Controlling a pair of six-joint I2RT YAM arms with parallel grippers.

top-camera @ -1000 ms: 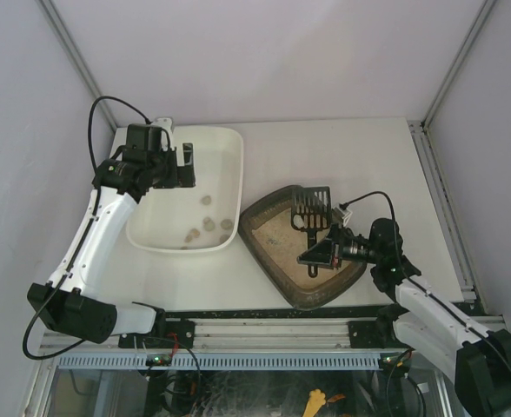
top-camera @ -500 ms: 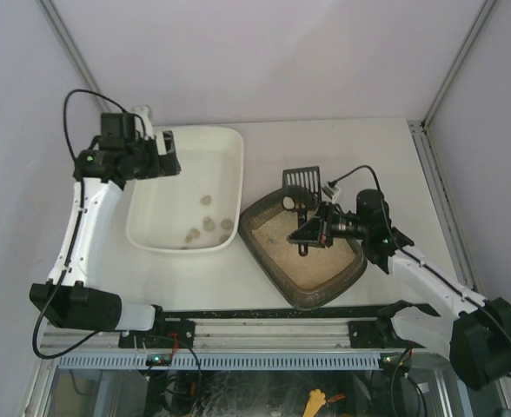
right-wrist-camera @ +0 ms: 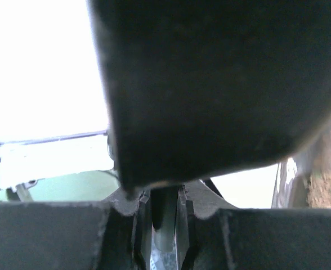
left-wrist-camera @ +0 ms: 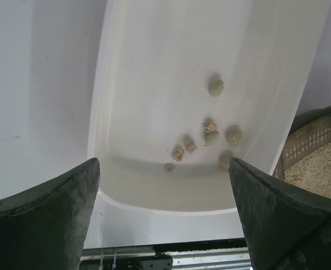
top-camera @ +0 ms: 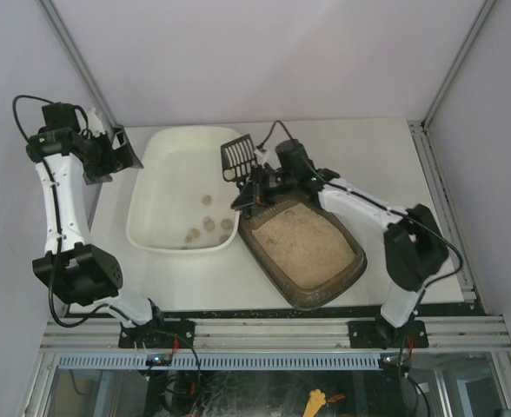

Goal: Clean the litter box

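The litter box is a dark tray of beige litter lying right of centre; its rim and litter also show at the right edge of the left wrist view. My right gripper is shut on the handle of a black slotted scoop, which it holds over the right rim of the white tub. In the right wrist view the scoop's dark underside fills the picture, and its handle sits clamped in the gripper. My left gripper hangs open and empty at the far left, looking down on the tub.
Several beige clumps lie on the tub's floor near its right front, and they also show in the left wrist view. Slanted frame posts and grey walls close in the table on both sides. A metal rail runs along the near edge.
The right arm has swung the scoop up and left, from over the litter box to the tub's right rim. The left arm has pulled back from the tub's left corner toward the left wall.
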